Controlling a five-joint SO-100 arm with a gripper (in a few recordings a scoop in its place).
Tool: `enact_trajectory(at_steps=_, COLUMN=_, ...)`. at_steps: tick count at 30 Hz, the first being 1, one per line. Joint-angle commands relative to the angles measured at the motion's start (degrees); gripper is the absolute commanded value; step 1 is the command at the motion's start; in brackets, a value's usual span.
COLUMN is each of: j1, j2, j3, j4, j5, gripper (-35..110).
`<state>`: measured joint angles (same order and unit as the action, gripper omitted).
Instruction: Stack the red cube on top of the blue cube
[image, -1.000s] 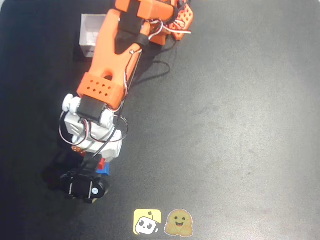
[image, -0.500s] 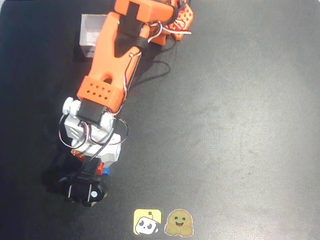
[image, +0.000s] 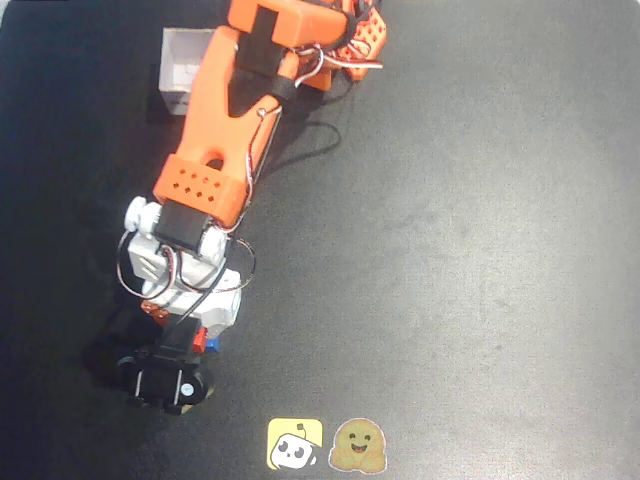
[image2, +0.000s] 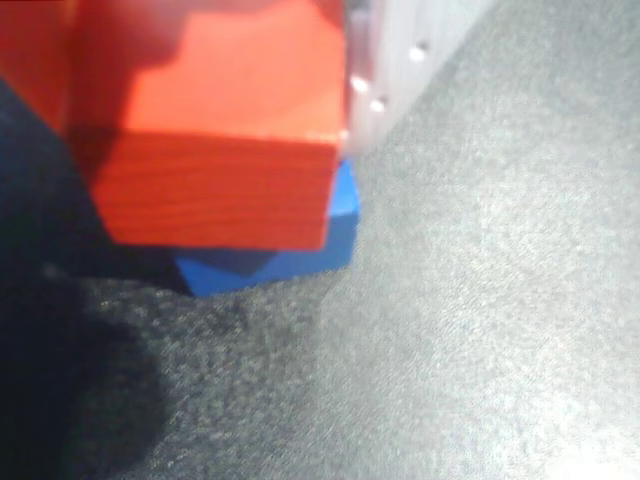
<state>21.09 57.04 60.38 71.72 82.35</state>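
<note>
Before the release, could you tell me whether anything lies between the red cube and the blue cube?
Nothing shows between them: in the wrist view the red cube sits right above the blue cube.

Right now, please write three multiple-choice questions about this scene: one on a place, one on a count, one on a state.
1. In the wrist view, where is the red cube?
A. Above the blue cube
B. Inside the white box
C. Far from the blue cube

2. How many stickers lie at the bottom edge of the overhead view?
A. One
B. Two
C. Four

3. How do the cubes line up?
A. Exactly square
B. Offset, blue showing at one side
C. Side by side on the table

Answers: 1 A, red covers most of blue. 2 B, a yellow sticker and a brown sticker. 3 B, blue sticks out lower right.
</note>
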Motion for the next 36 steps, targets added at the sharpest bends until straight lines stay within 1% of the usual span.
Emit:
enact_trajectory(at_steps=1, j1=-0.70, j2=0.18, j3=-1.23, j4=-0.18, j5=0.53, gripper=6)
enact_trajectory(at_steps=5, j1=-0.88, j2=0.09, j3=-1.14, j4=-0.18, j5=0.53, gripper=12)
enact_trajectory(at_steps=26, j1=-1.67, j2=0.97, j3=-1.23, j4=0.09, j5=-0.09, gripper=24)
enact_trajectory(at_steps=36, j1=-2.02, j2=9.23, j3=0.09, j4=-0.09, j5=-5.89, gripper=28)
